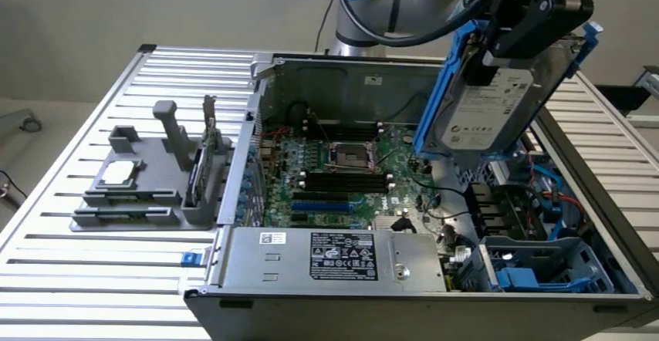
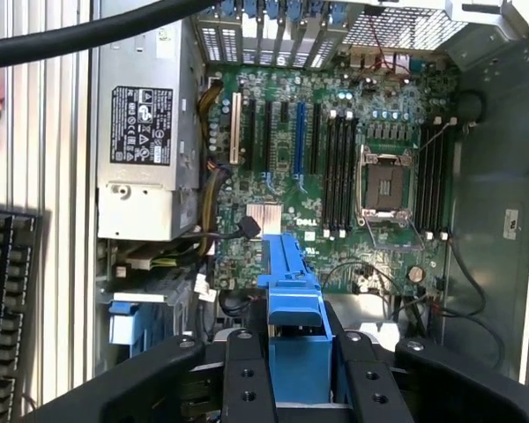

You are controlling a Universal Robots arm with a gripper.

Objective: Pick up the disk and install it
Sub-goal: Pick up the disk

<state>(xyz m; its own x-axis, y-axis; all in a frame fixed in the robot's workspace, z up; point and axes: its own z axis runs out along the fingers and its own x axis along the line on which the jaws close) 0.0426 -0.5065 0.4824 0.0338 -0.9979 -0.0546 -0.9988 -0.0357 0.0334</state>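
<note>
Exterior view:
- The disk [image 1: 484, 113] hangs in the air over the open computer case [image 1: 412, 291], toward the exterior view's right.
- It is tilted steeply, long axis near upright, with the white label facing the camera. The blue carrier frame runs along both long edges.
- The gripper [image 1: 510, 44] has it by the upper end.
- The lower end sits above the case interior, apart from the motherboard [image 1: 340, 171].
- Inside the case, the power supply [image 1: 329, 256] lies along the near wall. A blue drive cage [image 1: 545, 268] sits in the near corner at the exterior view's right.
- On the slatted table [image 1: 62, 279], at the exterior view's left, is a grey holder [image 1: 154, 202]. It carries a small square chip [image 1: 119, 173] and a thin dark circuit card [image 1: 211, 152] standing on edge.

Wrist view:
- The camera looks past the gripper [image 2: 300, 366] straight down onto the motherboard [image 2: 335, 176] and the power supply [image 2: 145, 150].
- Two black fingers [image 2: 245, 379] press in on either side of the blue frame end of the disk [image 2: 291, 282].
- The jaws are set partway, at the width of the frame, and are closed firmly on it.
- A thick black cable [image 2: 70, 35] crosses one corner.
- Beside the case lies a dark keyed slab [image 2: 4, 291], likely a keyboard, though too little of it shows to be sure.
</note>
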